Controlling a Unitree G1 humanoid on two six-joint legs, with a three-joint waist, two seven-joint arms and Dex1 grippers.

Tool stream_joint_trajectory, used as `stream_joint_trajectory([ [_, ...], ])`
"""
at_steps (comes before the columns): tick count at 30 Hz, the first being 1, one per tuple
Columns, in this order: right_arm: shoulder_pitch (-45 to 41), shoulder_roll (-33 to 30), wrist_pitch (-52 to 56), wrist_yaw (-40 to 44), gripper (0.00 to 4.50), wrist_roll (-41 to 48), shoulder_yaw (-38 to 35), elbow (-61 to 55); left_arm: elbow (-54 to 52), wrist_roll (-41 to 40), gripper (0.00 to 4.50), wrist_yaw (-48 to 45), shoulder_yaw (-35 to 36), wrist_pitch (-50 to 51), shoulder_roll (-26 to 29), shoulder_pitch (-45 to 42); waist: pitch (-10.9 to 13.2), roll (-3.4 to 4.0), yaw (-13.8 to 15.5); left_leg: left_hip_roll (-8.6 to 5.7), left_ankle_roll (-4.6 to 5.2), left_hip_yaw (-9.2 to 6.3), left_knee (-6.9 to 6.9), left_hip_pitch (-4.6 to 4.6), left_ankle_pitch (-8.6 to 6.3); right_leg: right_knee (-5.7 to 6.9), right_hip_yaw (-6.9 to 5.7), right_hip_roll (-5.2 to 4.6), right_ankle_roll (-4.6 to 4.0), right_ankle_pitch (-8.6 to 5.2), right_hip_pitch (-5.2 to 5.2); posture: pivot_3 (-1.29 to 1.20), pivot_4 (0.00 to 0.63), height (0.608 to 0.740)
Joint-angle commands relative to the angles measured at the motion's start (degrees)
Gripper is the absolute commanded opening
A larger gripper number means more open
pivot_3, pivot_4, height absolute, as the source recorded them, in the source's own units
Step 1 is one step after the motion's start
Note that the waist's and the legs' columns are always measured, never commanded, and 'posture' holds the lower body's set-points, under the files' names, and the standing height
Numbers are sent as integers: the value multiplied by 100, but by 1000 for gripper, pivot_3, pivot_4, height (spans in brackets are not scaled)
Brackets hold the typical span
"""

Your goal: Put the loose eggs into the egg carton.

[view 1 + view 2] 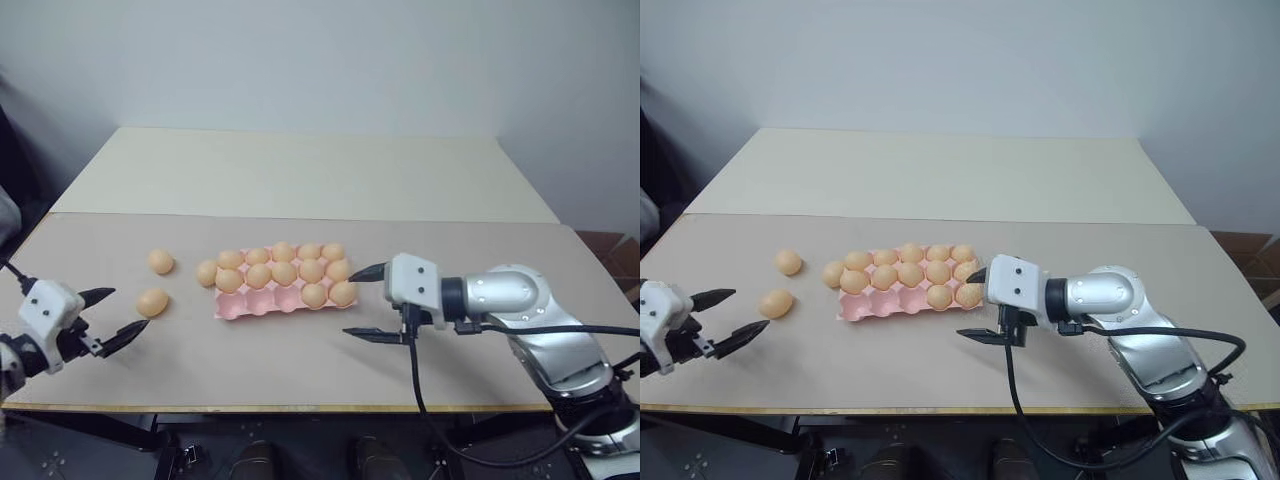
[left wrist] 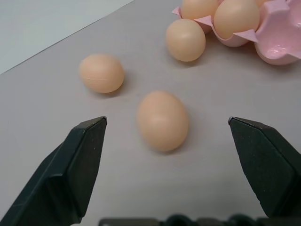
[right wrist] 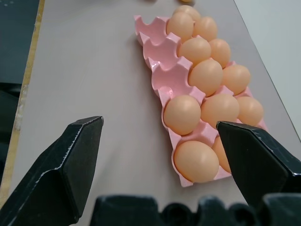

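The pink egg carton (image 1: 243, 306) lies flat at the middle of the table. Its two back rows are full of eggs, two more sit at the right of the front row, and three front cups (image 3: 159, 52) are empty. Three loose eggs lie to its left: one (image 1: 207, 273) against the carton's left end, one (image 1: 160, 261) farther left, one (image 1: 152, 302) nearer the front. My left gripper (image 1: 130, 308) is open and points at this nearest egg (image 2: 162, 120), just short of it. My right gripper (image 1: 350, 305) is open beside the carton's right end, holding nothing.
The brown tabletop (image 1: 300, 370) has a front edge (image 1: 300, 407) close below both grippers. A paler table (image 1: 300, 170) adjoins it at the back, with a wall behind. Black cables (image 1: 420, 400) hang from my right arm over the front edge.
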Motion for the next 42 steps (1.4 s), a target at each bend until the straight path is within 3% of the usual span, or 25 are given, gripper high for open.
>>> stream_joint_trajectory([
  [1,88,-183,148,-88,4477,164,-278,-340,355,71,4500,26,-358,-44,-33,-432,-1,-1,11,0,0,0,0,0,0,1,-1,0,0,0,0,0,150,740],
  [12,276,-391,416,-397,4477,291,-458,-588,1569,376,4500,208,-1102,-59,-192,-1463,-4,-6,-25,1,34,-2,1,-1,20,3,0,3,0,1,1,0,150,740],
  [15,358,-442,420,-455,4500,281,-464,-596,1415,321,3939,-5,-1176,93,-94,-1345,-4,-6,-35,-2,38,-2,1,-3,23,0,2,1,-1,2,2,0,150,740],
  [21,355,-426,393,-533,4500,281,-427,-543,1278,364,1997,107,-1079,221,-14,-1192,-4,-6,-37,-1,45,-4,1,0,27,6,2,2,0,1,2,0,150,740],
  [22,345,-418,381,-535,4500,279,-414,-529,1278,372,1833,118,-1063,163,-8,-1166,-4,-6,-38,-1,45,-4,1,1,27,6,2,3,0,1,2,0,150,740],
  [27,316,-410,282,-520,4500,245,-388,-459,869,211,1796,-7,-956,-100,-2,-939,-4,-6,-39,-1,44,-4,1,0,26,4,2,1,0,1,2,0,150,740],
  [33,330,-476,314,-547,4500,301,-584,-520,-363,-1032,1796,-758,-554,313,28,-984,-2,-8,4,-2,44,-7,1,-8,26,0,-2,-3,-7,5,0,0,150,740],
  [37,363,-474,417,-645,4500,322,-618,-648,-439,-1038,1796,-1158,-1137,327,-49,-1655,-3,-8,65,-5,44,-8,2,-3,26,1,-2,-1,1,1,5,0,150,740],
  [42,512,-457,571,-887,4500,323,-712,-885,1,-920,1796,-1613,-1988,232,-633,-2585,-3,-9,101,-10,47,-8,5,-3,28,2,3,3,5,2,10,0,150,740],
])
